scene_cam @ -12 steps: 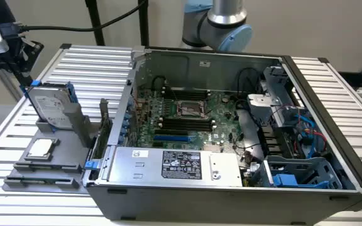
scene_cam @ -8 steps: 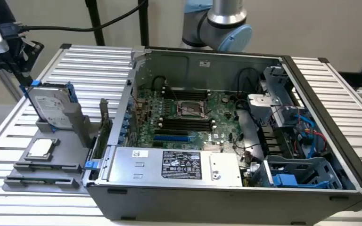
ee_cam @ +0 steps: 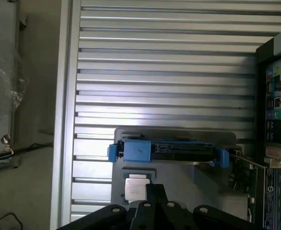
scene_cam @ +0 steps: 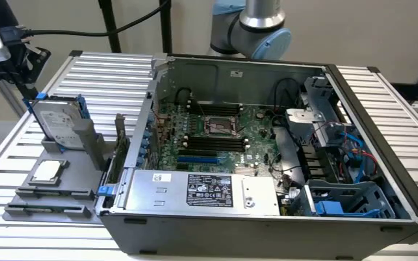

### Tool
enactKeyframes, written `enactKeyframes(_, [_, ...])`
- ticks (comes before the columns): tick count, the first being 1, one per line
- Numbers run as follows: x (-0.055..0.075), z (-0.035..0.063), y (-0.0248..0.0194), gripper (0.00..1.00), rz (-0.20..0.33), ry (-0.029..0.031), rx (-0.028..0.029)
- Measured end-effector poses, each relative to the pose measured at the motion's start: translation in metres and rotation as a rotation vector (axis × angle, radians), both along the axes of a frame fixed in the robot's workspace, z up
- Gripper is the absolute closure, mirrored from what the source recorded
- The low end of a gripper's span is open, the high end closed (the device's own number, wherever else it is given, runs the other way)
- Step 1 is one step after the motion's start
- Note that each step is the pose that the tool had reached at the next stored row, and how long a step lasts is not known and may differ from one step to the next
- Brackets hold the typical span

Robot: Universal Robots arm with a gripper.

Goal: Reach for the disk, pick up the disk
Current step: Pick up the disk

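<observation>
the disk stands upright on its edge in a grey holder on the slatted metal surface. it is just outside the open computer case, on the exterior view's left of that case. its blue carrier rails run round the silver body. the pincer hangs close above the disk's top corner farthest from the case. i cannot tell whether it is open or closed, nor whether it touches the disk. a small square cpu chip lies flat in the same holder, also outside the case.
</observation>
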State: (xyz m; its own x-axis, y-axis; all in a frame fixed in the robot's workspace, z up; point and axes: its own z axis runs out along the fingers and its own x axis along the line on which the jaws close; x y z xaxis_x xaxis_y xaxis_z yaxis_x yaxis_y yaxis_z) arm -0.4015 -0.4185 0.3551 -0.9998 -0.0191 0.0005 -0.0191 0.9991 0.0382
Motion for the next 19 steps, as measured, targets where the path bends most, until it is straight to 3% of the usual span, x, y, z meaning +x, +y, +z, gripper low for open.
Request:
enactKeyframes(3, [0.0, 0.0, 0.0014, 0.89, 0.0, 0.0, -0.0003])
enactKeyframes(10, [-0.007, 0.0, 0.0316, 0.89, 0.0, -0.0001, -0.0058])
enactKeyframes(12, [-0.012, -0.0001, 0.038, 0.89, 0.0, -0.0002, -0.0076])
enactKeyframes(14, [-0.017, 0.0, 0.04, 0.89, 0.0, 0.0, -0.0088])
enactKeyframes(19, [-0.017, 0.0, 0.04, 0.89, 0.0, -0.0001, -0.009])
